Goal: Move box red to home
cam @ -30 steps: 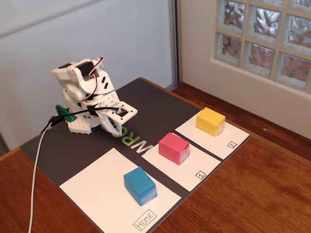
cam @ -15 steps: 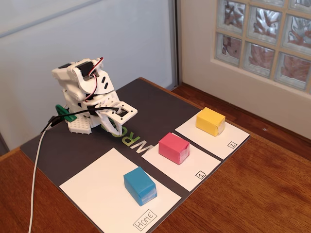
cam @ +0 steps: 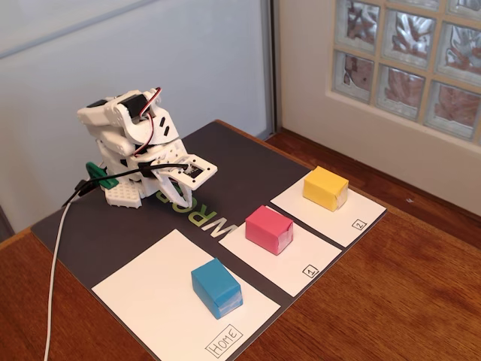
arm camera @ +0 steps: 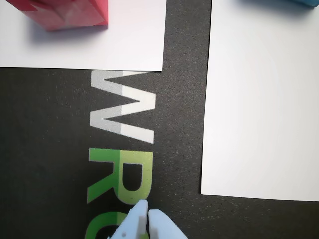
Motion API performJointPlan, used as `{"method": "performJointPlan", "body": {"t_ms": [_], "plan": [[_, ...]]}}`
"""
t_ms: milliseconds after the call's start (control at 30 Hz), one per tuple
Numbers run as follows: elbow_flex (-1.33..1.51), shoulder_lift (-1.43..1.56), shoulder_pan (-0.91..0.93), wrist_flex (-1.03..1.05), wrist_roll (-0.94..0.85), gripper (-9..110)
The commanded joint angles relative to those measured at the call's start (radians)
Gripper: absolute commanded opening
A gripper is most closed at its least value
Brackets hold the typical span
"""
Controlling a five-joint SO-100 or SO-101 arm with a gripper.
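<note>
Fixed view: a white SO-100 arm point(cam: 131, 147) sits folded low at the back of a dark mat point(cam: 90, 233), its gripper point(cam: 180, 197) tucked down over the printed lettering point(cam: 207, 218), holding nothing. On the mat lie three white sheets. The red box point(cam: 269, 229) rests on the middle sheet marked "1" point(cam: 301, 259), well apart from the gripper. A yellow block point(cam: 325, 188) sits on the far sheet marked "2" point(cam: 353, 214), and a blue block point(cam: 216, 288) already occupies the large home sheet point(cam: 143, 289), labelled "Home" at its near corner.

Seen from the wrist view, the two pale fingertips point(arm camera: 133, 226) are pressed together at the bottom edge, hovering over the green letters point(arm camera: 117, 181) on the mat. The red box point(arm camera: 65, 12) shows only at the top left corner, on its sheet point(arm camera: 99, 50); the home sheet point(arm camera: 259, 109) fills the right side, with a sliver of the blue block point(arm camera: 299, 2) at the top.

By the look of things, the task has not begun: the arm appears to be at rest and the approach is the step in hand. The next move likely calls for lifting and reaching forward to the red box, spreading the fingers wide enough to straddle it, then setting it on bare paper beside the blue block.
</note>
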Motion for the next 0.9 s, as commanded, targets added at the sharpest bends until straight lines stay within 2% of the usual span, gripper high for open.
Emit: {"method": "performJointPlan", "body": {"t_ms": [0, 200, 300, 533, 867], "plan": [[0.055, 0.054, 0.000, 0.014, 0.017, 0], [0.041, 0.054, 0.044, 0.014, -0.031, 0], [-0.066, 0.006, 0.012, -0.002, -0.058, 0], [-0.549, -0.508, -0.137, -0.040, -0.021, 0], [-1.103, -1.074, -0.184, -0.052, 0.011, 0]]}}
